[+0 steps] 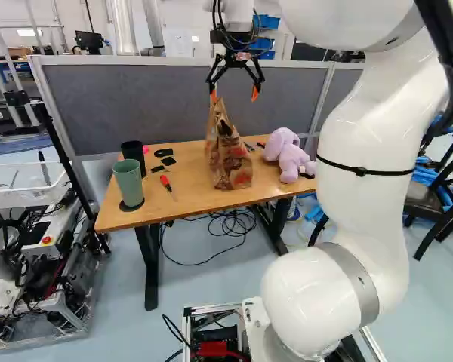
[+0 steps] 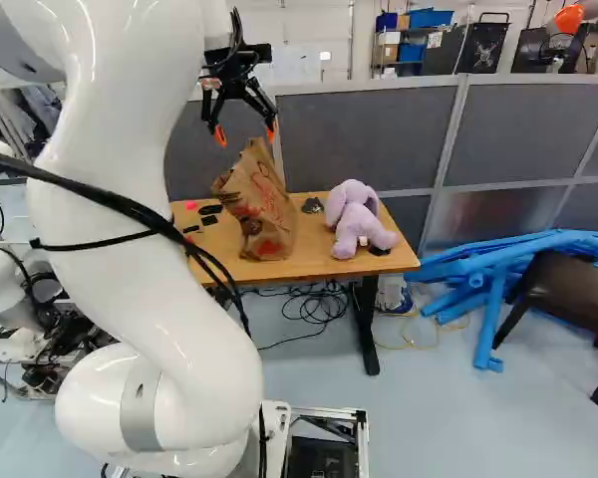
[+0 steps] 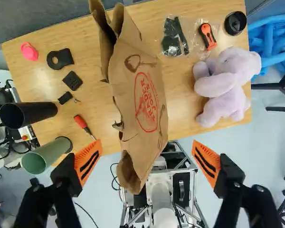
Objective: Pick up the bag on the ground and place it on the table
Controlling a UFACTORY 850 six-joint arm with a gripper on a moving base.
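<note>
At the left base view's upper centre, we hold the gripper (image 1: 234, 95) with 2 fingers spread above the paper bag (image 1: 230, 160), presumably leaving it free on the wooden table (image 1: 187, 172).

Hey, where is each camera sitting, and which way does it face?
Left base view: behind the arm, to its left, facing ahead and slightly down; arm right of middle.
Right base view: likewise, from its right; arm left of middle.
Wrist view: on the wrist, looking down along the open gripper; its fingers show.
Both base views share the table, bag and plush toy.
</note>
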